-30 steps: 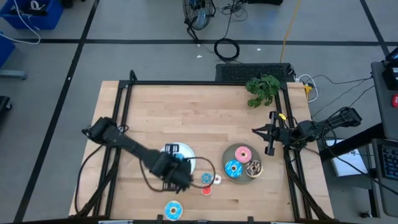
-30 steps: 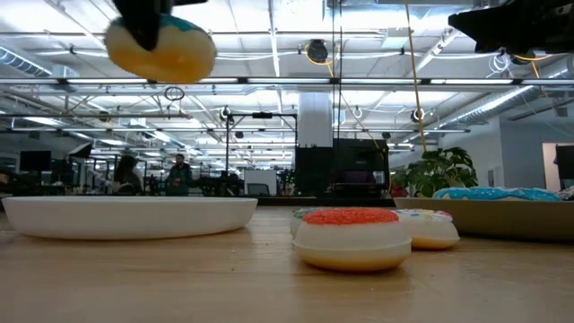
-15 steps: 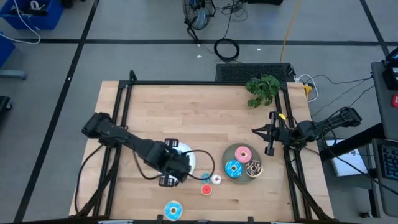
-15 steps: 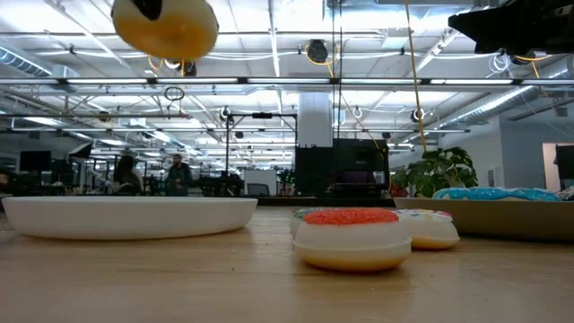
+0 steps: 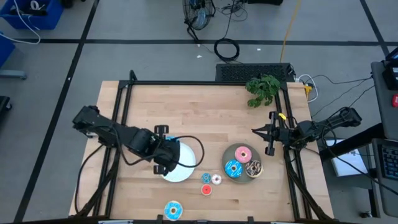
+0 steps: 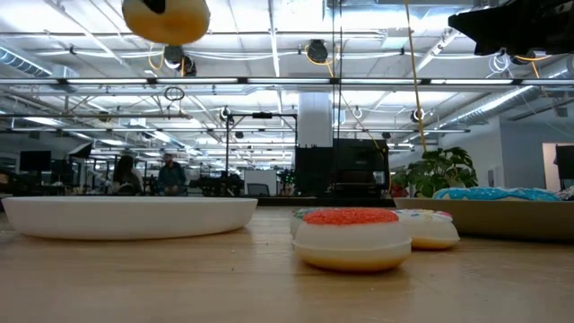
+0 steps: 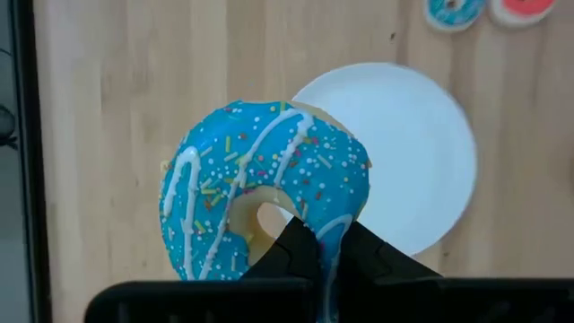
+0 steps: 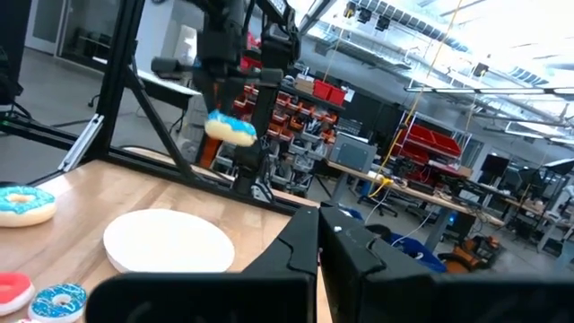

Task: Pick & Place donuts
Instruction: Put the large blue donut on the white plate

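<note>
My left gripper (image 5: 166, 153) is shut on a blue-iced donut with white stripes and sprinkles (image 7: 265, 197), high above the left part of the white plate (image 5: 183, 167). The low view shows the donut's tan underside (image 6: 166, 18) at the top of the picture. A grey plate (image 5: 241, 175) carries a pink (image 5: 244, 154), a blue (image 5: 233, 168) and a brown donut (image 5: 253, 167). Three tiny donuts (image 5: 210, 182) lie flat between the plates. Another blue donut (image 5: 173, 210) lies near the table's near edge. My right gripper (image 5: 269, 140) is shut and waits at the table's right edge. My left gripper pinches the blue-iced donut across one side of its ring (image 7: 328, 235). One fingertip (image 7: 299, 244) sits at the hole and the other at the outer rim. The fingers come from above. The donut is lifted clear, with its iced face turned toward the wrist camera.
A green plant sprig (image 5: 263, 89) lies at the table's far right corner. Black frame rails run along the table's left and right sides. Bare wood lies across the far half of the table. People stand far off in the room behind (image 6: 126, 175).
My left gripper, still shut on the blue donut, has moved from beside the tiny donuts toward the table's far and left edges, ending above the white plate's left part. The donut has also risen in the low view.
</note>
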Controlling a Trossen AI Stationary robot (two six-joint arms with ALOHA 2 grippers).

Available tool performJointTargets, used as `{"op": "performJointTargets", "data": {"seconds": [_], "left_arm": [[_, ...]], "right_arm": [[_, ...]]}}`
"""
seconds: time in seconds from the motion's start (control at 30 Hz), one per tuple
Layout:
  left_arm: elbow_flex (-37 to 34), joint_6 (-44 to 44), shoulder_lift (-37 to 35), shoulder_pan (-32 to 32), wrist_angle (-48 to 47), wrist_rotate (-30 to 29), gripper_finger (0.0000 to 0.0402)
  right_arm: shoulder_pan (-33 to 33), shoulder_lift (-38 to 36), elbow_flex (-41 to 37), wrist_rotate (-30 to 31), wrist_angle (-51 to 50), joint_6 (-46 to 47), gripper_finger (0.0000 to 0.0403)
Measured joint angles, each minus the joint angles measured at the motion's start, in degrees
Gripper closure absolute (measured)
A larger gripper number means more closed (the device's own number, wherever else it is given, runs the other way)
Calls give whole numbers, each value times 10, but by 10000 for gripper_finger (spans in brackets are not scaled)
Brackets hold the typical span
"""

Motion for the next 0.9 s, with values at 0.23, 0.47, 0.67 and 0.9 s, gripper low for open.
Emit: {"op": "performJointTargets", "data": {"seconds": [0.23,0.47,0.67,0.9], "left_arm": [[-78,56,0,34,116,23,385],[-158,86,0,63,217,34,389],[-220,100,0,80,309,55,384],[-287,98,0,97,383,61,386]], "right_arm": [[0,0,0,0,-4,8,403],[0,0,0,0,-4,8,403],[0,0,0,0,-4,5,403],[0,0,0,0,-5,1,403]]}}
